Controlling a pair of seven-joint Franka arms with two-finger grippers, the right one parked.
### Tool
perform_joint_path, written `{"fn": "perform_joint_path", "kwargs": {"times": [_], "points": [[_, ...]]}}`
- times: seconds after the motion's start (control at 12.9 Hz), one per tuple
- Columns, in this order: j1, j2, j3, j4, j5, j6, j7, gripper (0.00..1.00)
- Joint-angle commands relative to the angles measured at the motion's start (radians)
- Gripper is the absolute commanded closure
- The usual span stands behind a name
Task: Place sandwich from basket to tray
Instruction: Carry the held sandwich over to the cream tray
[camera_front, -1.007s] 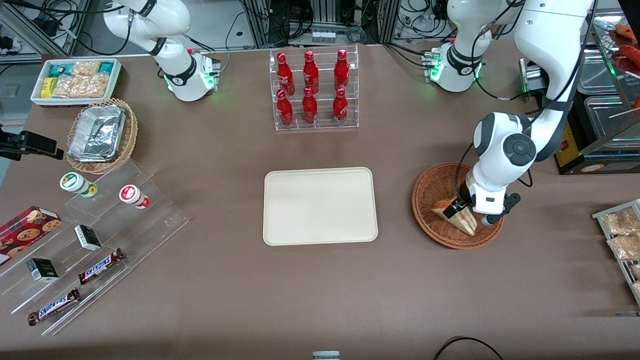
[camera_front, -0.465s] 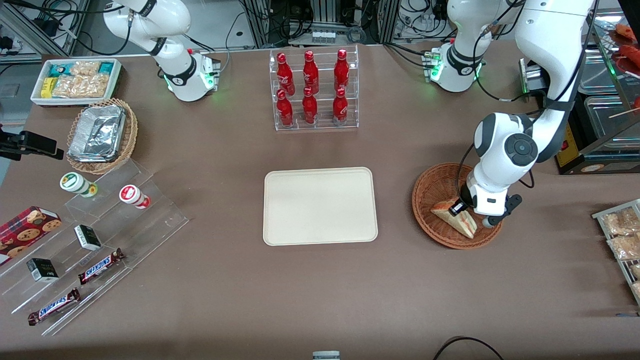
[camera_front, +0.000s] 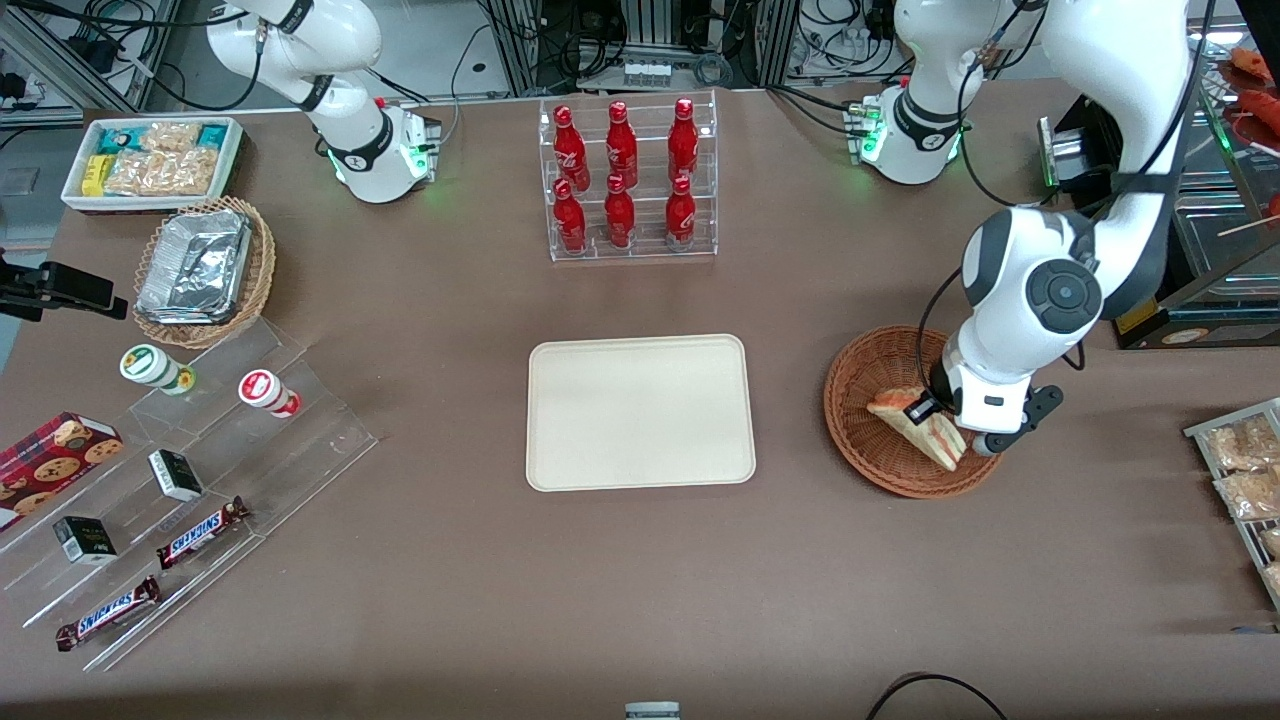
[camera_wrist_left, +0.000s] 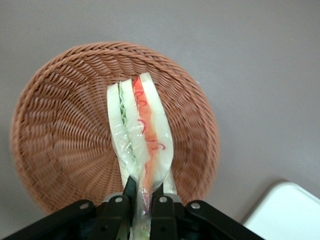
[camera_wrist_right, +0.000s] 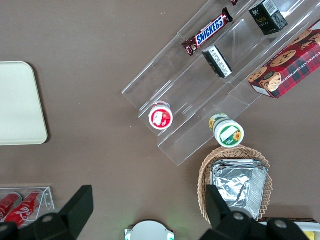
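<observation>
The sandwich (camera_front: 915, 423) (camera_wrist_left: 142, 130) is a wedge of white bread with orange-red and green layers. It hangs lifted above the reddish-brown woven basket (camera_front: 860, 385) (camera_wrist_left: 60, 125). My left gripper (camera_front: 935, 415) (camera_wrist_left: 145, 190) is shut on the sandwich's wide end, one finger on each side. The cream tray (camera_front: 640, 412) (camera_wrist_left: 287, 212) lies flat on the table beside the basket, toward the parked arm's end.
A clear rack of red bottles (camera_front: 627, 180) stands farther from the front camera than the tray. Clear stepped shelves with snacks (camera_front: 190, 480) and a tan basket of foil containers (camera_front: 200, 270) lie toward the parked arm's end. Snack packets (camera_front: 1245, 470) sit at the working arm's end.
The gripper has risen, carrying the sandwich up out of the basket. The wrist has shifted slightly toward the working arm's end.
</observation>
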Motion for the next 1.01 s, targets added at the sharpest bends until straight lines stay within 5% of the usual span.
{"fn": "perform_joint_path", "kwargs": {"times": [0.0, 0.54, 0.93], "points": [[-0.079, 0.003, 0.004, 0.149, 0.016, -0.163, -0.019, 1.00], [-0.401, 0.163, 0.006, 0.336, 0.024, -0.258, -0.170, 1.00], [-0.534, 0.296, 0.004, 0.410, 0.068, -0.124, -0.153, 1.00]]}}
